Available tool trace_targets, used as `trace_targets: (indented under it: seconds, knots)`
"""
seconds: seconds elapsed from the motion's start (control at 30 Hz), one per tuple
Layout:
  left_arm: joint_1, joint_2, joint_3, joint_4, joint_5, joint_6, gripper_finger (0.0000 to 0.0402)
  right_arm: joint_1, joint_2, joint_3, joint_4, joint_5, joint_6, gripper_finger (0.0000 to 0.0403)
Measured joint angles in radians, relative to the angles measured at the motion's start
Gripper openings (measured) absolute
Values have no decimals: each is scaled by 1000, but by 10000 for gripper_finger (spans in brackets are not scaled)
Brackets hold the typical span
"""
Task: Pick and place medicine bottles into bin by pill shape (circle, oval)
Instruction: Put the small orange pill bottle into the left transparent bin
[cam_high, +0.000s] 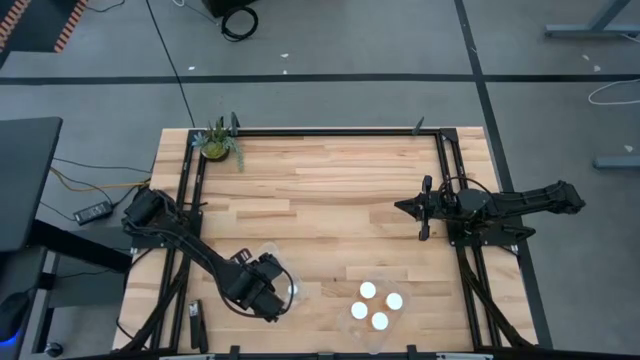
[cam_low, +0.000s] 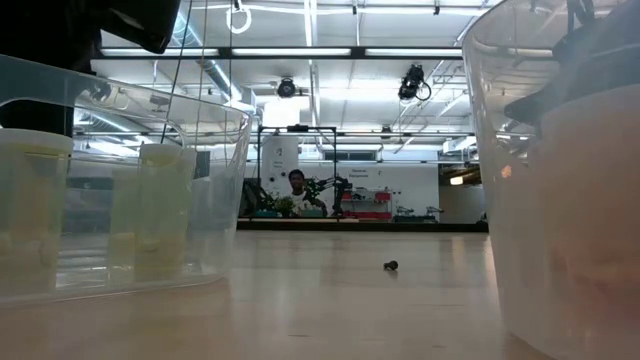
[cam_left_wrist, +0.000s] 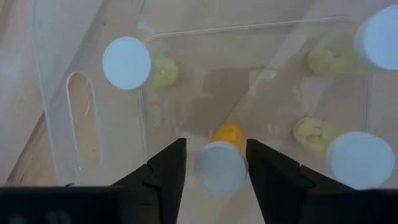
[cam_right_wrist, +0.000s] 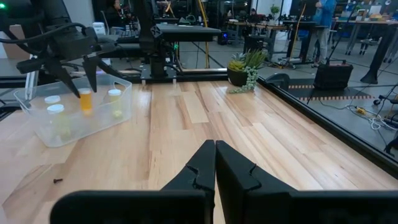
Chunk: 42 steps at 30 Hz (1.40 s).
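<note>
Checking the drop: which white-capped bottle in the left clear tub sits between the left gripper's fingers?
The amber-orange white-capped bottle sitting between the left gripper fingers, jaws open around it. The other three bottles in the clear plastic tub look pale yellow and stand away from the fingers.

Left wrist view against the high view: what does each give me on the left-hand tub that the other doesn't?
Only the left wrist view shows the left gripper open astride a narrow amber bottle inside the clear tub, plus three more white-capped bottles there.

Only the high view shows the right gripper shut, parked mid-table, another tub holding four white caps, and the potted plant.

Both show the left gripper over the left tub.
</note>
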<state>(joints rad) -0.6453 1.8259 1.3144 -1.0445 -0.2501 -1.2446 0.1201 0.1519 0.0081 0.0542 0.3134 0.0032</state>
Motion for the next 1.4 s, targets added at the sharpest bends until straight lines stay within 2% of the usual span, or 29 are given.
trace_targets:
  seconds: [0.2, 0.6, 0.9, 1.4]
  knots:
    - [0, 0, 0, -1, 0, 4, 189, 0, 0, 0, 0, 0, 0, 19]
    - [0, 0, 0, -10, 0, 38, 179, 0, 0, 0, 0, 0, 0, 19]
    - [5, 0, 0, -37, -3, 130, 179, 0, 0, 0, 0, 0, 0, 19]
    - [8, 0, 0, -135, -58, 285, 259, 0, 0, 0, 0, 0, 0, 19]
